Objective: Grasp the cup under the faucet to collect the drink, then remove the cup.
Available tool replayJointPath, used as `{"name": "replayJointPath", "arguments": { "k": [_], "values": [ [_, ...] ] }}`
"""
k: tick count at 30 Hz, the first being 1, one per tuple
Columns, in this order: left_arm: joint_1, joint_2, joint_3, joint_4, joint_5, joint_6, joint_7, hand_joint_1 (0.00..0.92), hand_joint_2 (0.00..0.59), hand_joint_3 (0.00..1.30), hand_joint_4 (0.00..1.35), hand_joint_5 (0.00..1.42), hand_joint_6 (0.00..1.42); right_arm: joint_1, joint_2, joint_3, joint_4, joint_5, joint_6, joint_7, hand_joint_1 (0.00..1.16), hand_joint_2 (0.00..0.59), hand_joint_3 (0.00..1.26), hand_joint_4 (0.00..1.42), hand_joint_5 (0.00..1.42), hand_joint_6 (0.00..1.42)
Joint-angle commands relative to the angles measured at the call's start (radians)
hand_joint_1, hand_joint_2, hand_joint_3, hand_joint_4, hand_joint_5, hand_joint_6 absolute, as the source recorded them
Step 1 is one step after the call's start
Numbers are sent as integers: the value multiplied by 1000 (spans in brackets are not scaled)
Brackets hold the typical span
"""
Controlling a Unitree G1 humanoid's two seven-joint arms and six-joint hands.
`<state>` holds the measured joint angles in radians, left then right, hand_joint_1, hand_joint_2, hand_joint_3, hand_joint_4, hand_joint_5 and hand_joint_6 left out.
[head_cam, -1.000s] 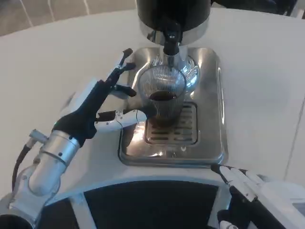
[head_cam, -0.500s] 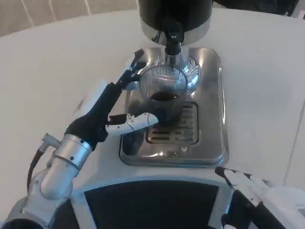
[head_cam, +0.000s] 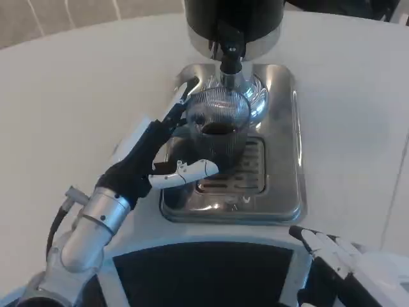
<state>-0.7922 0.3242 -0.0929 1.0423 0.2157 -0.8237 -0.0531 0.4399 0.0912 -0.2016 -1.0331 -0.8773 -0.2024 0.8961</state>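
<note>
A ribbed clear glass cup (head_cam: 219, 125) with dark drink in its bottom stands on the steel drip tray (head_cam: 281, 160), right under the black faucet (head_cam: 230, 52). My left hand (head_cam: 156, 153) is at the cup's left side. Its fingers (head_cam: 181, 102) reach up along the left of the rim, and its thumb (head_cam: 192, 169) lies in front of the cup's base. The fingers are spread and not closed around the glass; I cannot tell whether they touch it. My right hand (head_cam: 335, 251) rests at the bottom right with its fingers stretched out, holding nothing.
The black and chrome dispenser body (head_cam: 233, 16) rises behind the tray. The tray's slotted grate (head_cam: 246, 173) lies under the cup. White tabletop (head_cam: 77, 83) spreads to both sides, and its curved front edge runs just below the tray.
My left hand has moved right and slightly back toward the cup, with its thumb now in front of the cup's base. The cup and my right hand have stayed put.
</note>
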Motion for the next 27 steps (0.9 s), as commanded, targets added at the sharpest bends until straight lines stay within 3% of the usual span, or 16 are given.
{"name": "replayJointPath", "arguments": {
  "k": [1,16,27],
  "values": [
    [-10,-11,4,20,-7,-4,-12,514,71,0,0,226,311,7,72,23,-14,-13,3,11,0,580,0,0,0,0],
    [-38,-36,-31,39,76,45,94,490,69,1,0,83,186,1,79,43,-14,-31,32,22,0,575,0,0,0,0],
    [-60,-49,-62,34,133,107,170,455,63,33,10,64,125,42,90,48,-14,-26,27,7,0,572,0,0,0,0]
  ]
}}
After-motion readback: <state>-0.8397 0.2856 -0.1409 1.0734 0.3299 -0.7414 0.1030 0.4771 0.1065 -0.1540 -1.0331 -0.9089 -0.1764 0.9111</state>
